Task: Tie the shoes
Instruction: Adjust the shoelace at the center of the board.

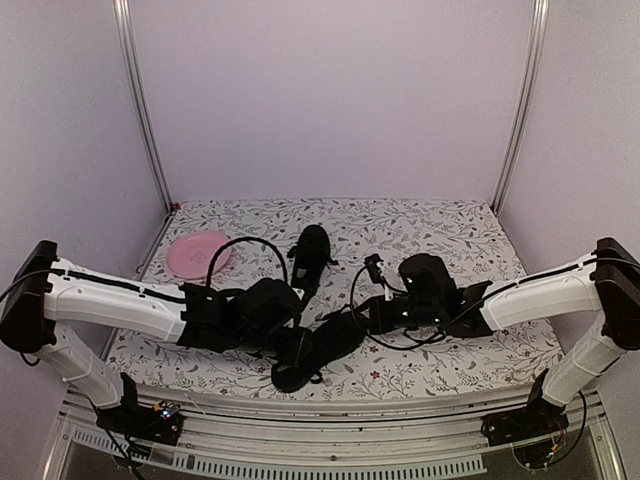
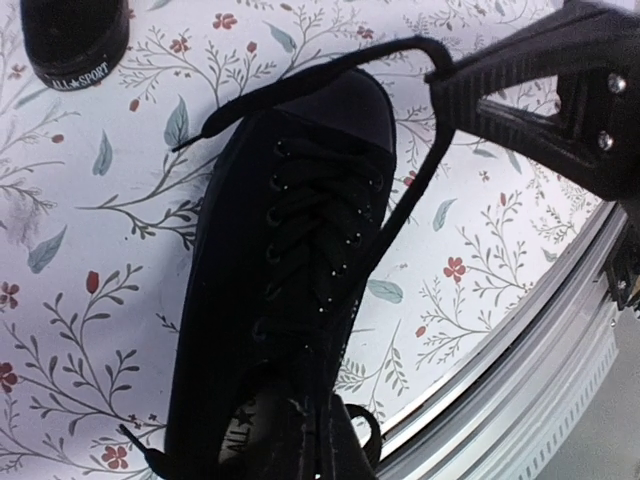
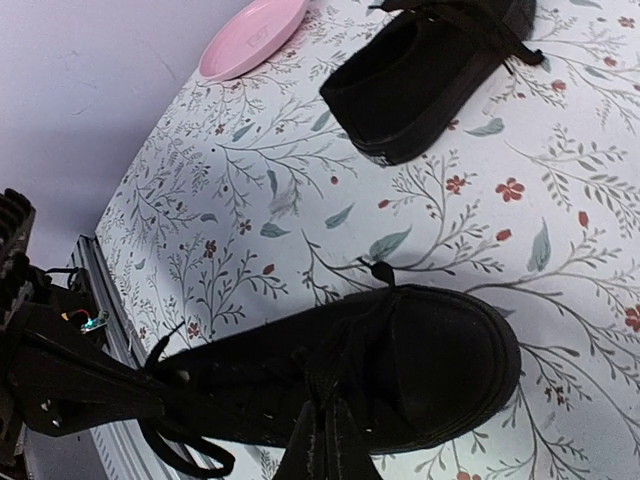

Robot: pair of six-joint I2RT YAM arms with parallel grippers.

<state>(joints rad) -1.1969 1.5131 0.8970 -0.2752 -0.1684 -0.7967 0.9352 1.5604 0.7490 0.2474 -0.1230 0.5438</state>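
Observation:
Two black shoes lie on the flowered table. The near shoe (image 1: 318,352) lies by the front edge between both grippers, and the far shoe (image 1: 311,256) lies further back. My left gripper (image 2: 318,405) is at the near shoe's (image 2: 285,260) heel end, jaws shut, with a loop of lace (image 2: 372,428) coming out beside them. My right gripper (image 3: 322,405) hovers over the same shoe (image 3: 420,360) near its toe, shut on a lace (image 3: 375,300) pulled across the toe. In the left wrist view that lace (image 2: 400,205) runs taut up to the right gripper's (image 2: 450,80) tip.
A pink plate (image 1: 198,254) sits at the back left of the table. The far shoe (image 3: 430,70) lies to the right of it, behind the near shoe. The table's metal front rail (image 2: 520,370) runs close beside the near shoe. Side walls close in the table.

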